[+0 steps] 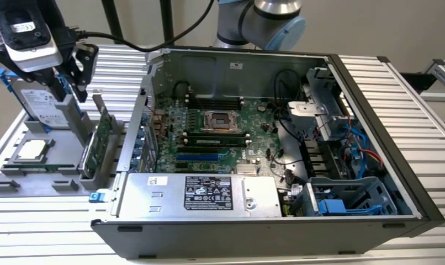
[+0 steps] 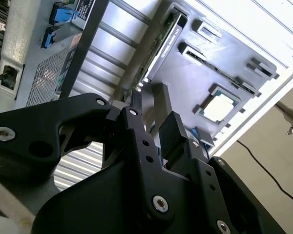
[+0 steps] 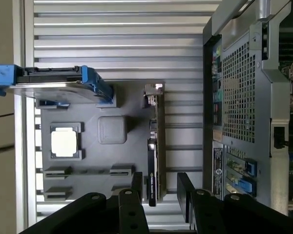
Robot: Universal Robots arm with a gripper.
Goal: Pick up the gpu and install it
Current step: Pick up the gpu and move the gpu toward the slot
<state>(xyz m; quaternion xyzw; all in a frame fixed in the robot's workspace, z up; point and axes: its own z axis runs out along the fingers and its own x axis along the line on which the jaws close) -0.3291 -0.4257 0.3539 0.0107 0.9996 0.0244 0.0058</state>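
The gpu stands on edge in a slot of the grey holder, at the exterior view's left of the open computer case. Its green board faces the case. My gripper hangs open above the card's far end and holds nothing. In the first wrist view the gpu appears as a thin dark strip, and the gripper has one finger on each side of the strip's end. In the second wrist view the gripper points down at the gpu's green edge.
A hard drive with blue rails stands upright in the holder just beside the gripper. A processor chip lies flat in front of it. Inside the case are the motherboard with a blue slot and the power supply.
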